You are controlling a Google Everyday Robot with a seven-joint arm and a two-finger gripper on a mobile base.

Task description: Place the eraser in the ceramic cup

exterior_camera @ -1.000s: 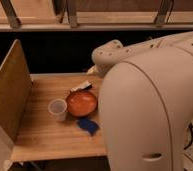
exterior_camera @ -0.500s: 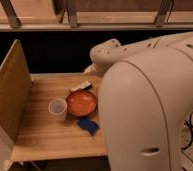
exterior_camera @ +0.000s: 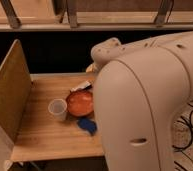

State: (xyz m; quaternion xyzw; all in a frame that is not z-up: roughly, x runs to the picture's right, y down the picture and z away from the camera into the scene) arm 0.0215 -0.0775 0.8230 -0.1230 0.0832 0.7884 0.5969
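Eraser (exterior_camera: 80, 86) looks to us like the white-and-dark bit just behind the orange bowl (exterior_camera: 80, 103), ceramic cup (exterior_camera: 57, 109) standing upright beside it ready for the drop, gripper hidden behind the arm (exterior_camera: 140, 100) so we can't tell its state.

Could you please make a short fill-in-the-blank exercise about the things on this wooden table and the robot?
1. In the picture, the ceramic cup stands to the ____ of the orange bowl.
2. The flat scrap in front of the bowl is ____ in colour.
3. The gripper is not in view; the large ____ robot arm covers the right side of the table.
Missing words: left; blue; white.
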